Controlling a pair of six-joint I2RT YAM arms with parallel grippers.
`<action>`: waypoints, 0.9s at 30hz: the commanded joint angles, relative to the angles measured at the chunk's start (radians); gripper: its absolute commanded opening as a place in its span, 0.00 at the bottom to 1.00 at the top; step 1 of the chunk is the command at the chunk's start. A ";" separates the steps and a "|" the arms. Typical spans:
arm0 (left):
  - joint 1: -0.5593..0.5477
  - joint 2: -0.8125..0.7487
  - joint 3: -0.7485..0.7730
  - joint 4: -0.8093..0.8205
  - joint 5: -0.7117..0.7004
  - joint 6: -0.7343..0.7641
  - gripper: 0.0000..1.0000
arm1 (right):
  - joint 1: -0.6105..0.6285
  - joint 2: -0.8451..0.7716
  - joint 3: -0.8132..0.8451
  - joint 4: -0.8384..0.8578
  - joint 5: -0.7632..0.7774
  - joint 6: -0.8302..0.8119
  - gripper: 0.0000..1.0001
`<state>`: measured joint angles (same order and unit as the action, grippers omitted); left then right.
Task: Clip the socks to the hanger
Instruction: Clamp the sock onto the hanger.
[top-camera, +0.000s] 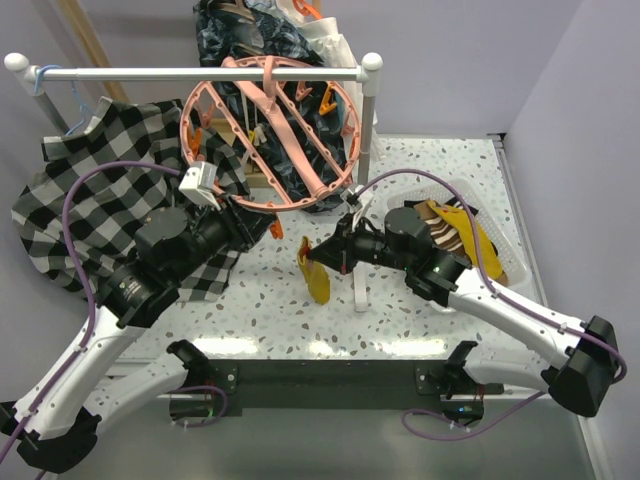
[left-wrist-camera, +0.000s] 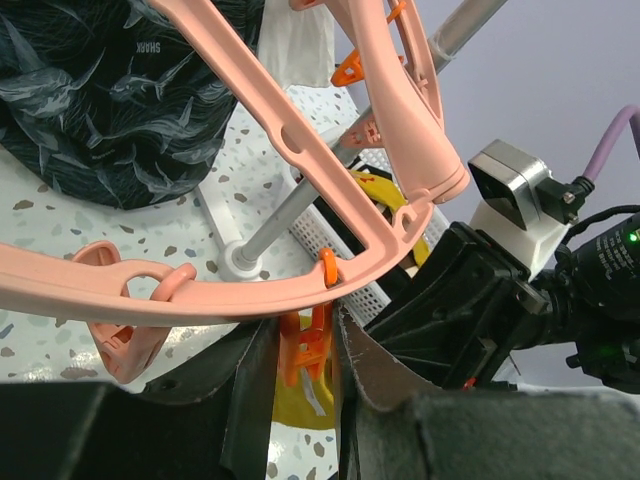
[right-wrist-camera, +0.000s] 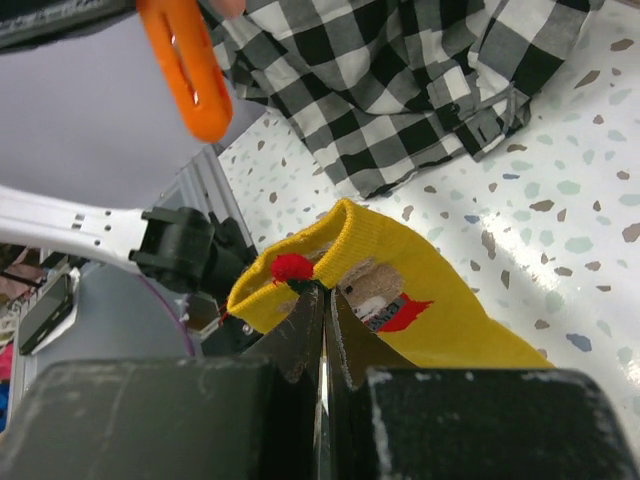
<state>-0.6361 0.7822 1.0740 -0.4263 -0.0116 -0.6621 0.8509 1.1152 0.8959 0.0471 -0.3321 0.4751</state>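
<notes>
Fingers of the left arm (left-wrist-camera: 250, 400) clench 1 orange clip (left-wrist-camera: 310, 350) under the hanger (left-wrist-camera: 150, 290) ring's edge. Just right, right fingers (right-wrist-camera: 300, 340) grasp 1 yellow sock (right-wrist-camera: 440, 320) by its cuff above the table (top-camera: 300, 320). More socks (top-camera: 445, 225) lie in the basket (top-camera: 510, 255) at the table's right edge.

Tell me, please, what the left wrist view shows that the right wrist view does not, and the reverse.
Only left wrist: the pink hanger, the white basket and the left end effector closed on an orange clip. Only right wrist: the checkered shirt and the right end effector pinching the cuff of the yellow sock. Both: that sock, an orange clip and the speckled table.
</notes>
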 joint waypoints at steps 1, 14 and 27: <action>0.000 -0.001 -0.002 0.110 0.007 -0.008 0.03 | 0.014 0.034 0.086 0.088 0.051 0.026 0.00; 0.001 0.008 -0.008 0.123 0.030 -0.014 0.02 | 0.023 0.110 0.158 0.094 0.033 0.033 0.00; 0.001 0.011 -0.014 0.124 0.025 -0.008 0.02 | 0.028 0.118 0.190 0.094 0.024 0.030 0.00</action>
<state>-0.6361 0.7898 1.0599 -0.4034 0.0059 -0.6704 0.8707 1.2438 1.0378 0.0906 -0.3050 0.4980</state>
